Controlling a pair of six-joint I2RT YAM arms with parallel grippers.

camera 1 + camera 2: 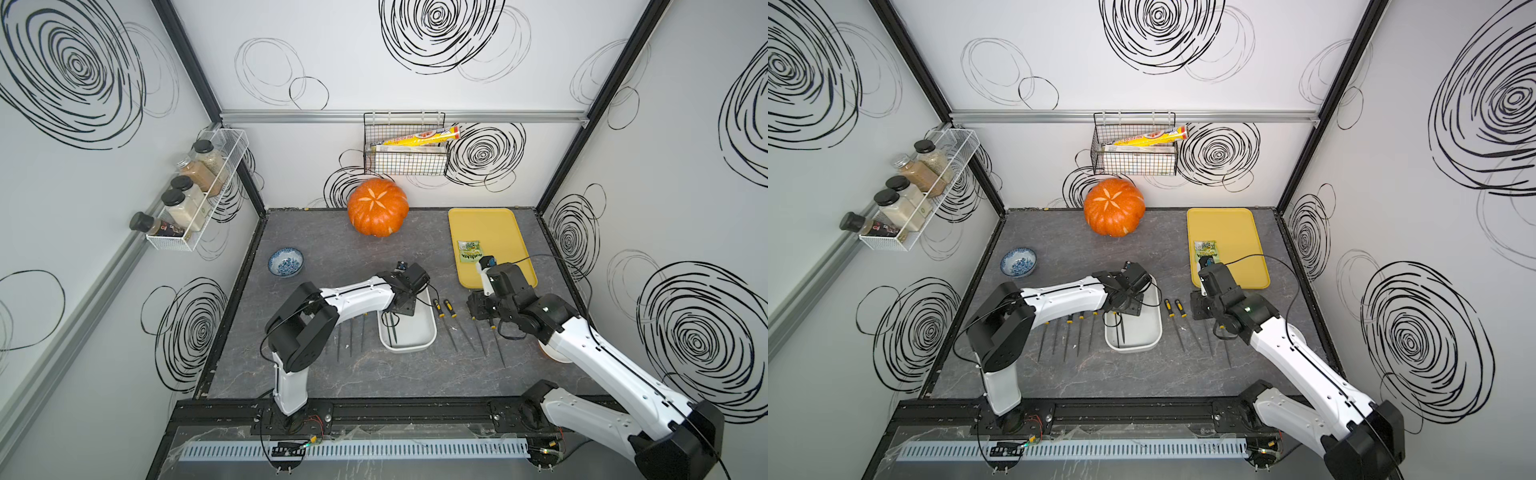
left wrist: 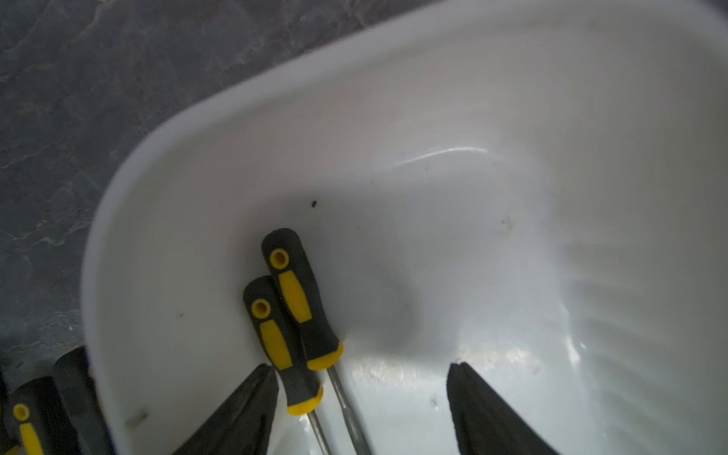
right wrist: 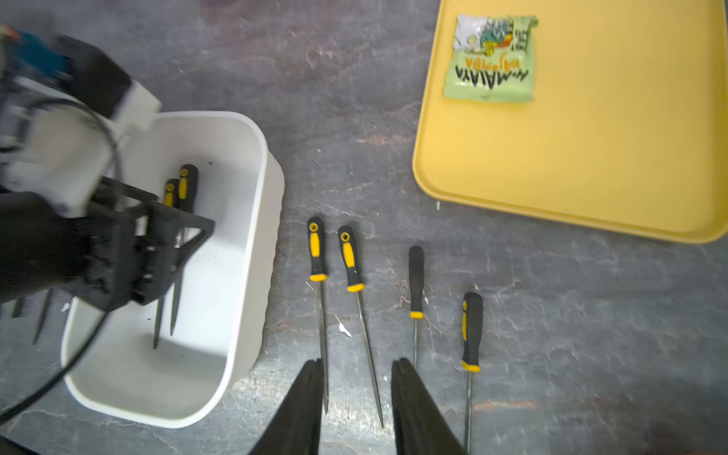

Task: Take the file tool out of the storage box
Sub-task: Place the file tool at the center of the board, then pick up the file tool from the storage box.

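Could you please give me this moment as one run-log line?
left end effector: open, inside white plastic storage box above two yellow-black-handled files | right end effector: open, empty, above loose files

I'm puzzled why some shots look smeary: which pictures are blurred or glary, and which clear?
Left wrist view: the storage box has one smeared wall and a bright glare streak; the two file handles inside look sharper. Right wrist view: the left arm is blurred, the four files outside the box crisp. Both top views: evenly lit, sharp.
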